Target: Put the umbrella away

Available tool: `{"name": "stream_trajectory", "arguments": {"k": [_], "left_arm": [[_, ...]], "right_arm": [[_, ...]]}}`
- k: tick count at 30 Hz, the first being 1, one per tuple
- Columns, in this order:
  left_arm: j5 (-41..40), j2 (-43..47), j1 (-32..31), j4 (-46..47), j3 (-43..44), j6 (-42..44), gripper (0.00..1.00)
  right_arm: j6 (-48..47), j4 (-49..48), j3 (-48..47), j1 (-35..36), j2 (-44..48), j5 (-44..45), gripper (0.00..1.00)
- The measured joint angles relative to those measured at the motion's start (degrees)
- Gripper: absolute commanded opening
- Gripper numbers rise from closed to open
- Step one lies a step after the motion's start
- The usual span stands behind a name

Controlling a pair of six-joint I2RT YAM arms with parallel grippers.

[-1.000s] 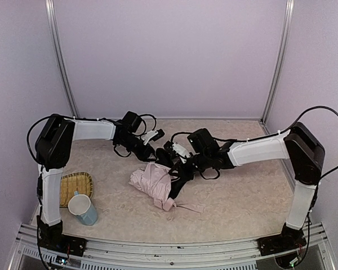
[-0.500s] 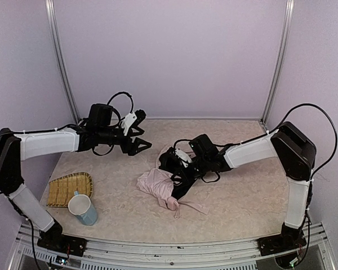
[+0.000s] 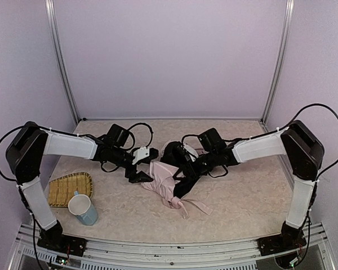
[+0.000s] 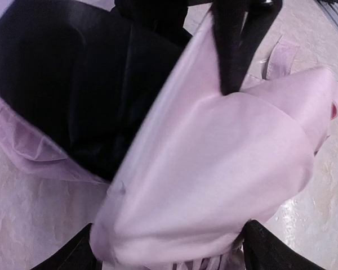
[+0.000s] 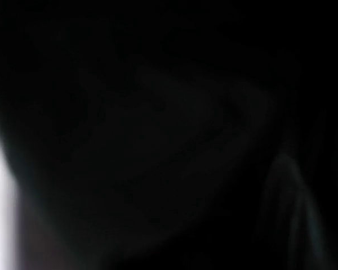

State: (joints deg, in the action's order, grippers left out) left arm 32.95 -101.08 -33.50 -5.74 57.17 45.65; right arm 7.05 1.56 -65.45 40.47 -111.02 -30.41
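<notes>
Left gripper [image 3: 145, 167] has returned to the umbrella [image 3: 166, 183], table [image 3: 242, 197] centre. Its wrist view alone shows fingers [image 4: 73, 256] spread astride pink fabric. Right gripper [image 3: 185, 162]: wrist view black, state unreadable.

Umbrella [image 3: 164, 181] lying mid-worktop [image 3: 242, 191], left arm [image 3: 70, 145] on its left, right arm [image 3: 259, 149] on its right, tray [image 3: 65, 185] well left, cup [image 3: 83, 209] at tray's front right corner.
</notes>
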Motion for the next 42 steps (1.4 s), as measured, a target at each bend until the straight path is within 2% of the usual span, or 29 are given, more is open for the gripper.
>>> {"name": "stream_trajectory", "arguments": {"k": [2, 6, 8, 13, 21, 27, 33, 41, 42], "left_arm": [[1.14, -3.76, -0.22, -3.02, 5.29, -0.72, 0.84], [1.60, -9.88, -0.63, -8.11, 15.02, -3.76, 0.83], [1.57, -11.45, -0.66, -9.86, 17.46, -4.87, 0.83], [1.53, -11.80, -0.68, -13.09, 17.79, -6.23, 0.84], [1.16, -11.80, -0.96, -13.79, 17.70, -6.80, 0.84], [1.14, -11.63, -1.27, -13.51, 16.48, -6.86, 0.84], [1.11, -11.54, -1.31, -13.49, 16.37, -6.86, 0.84], [1.14, -11.21, -1.31, -13.51, 16.35, -6.82, 0.84], [1.14, -11.21, -1.31, -13.53, 16.35, -6.82, 0.84]], "right_arm": [[0.83, 0.37, 2.03, 0.85, 4.44, 1.90, 0.81], [1.01, -0.17, 6.60, 4.66, 14.58, 9.51, 0.82], [0.98, -1.42, 10.05, 9.22, 19.17, 15.10, 0.82], [1.92, -3.89, 20.15, 19.76, 25.57, 25.38, 0.82], [4.83, -5.42, 32.74, 21.68, 35.56, 40.81, 0.83], [0.72, -7.41, 32.28, 21.68, 30.58, 45.55, 0.82], [-5.77, -7.72, 27.56, 21.68, 19.65, 52.48, 0.74], [-11.19, -11.96, 25.03, 21.81, 13.07, 58.64, 0.68], [-11.69, -12.48, 24.81, 21.88, 12.61, 59.06, 0.65]]}}
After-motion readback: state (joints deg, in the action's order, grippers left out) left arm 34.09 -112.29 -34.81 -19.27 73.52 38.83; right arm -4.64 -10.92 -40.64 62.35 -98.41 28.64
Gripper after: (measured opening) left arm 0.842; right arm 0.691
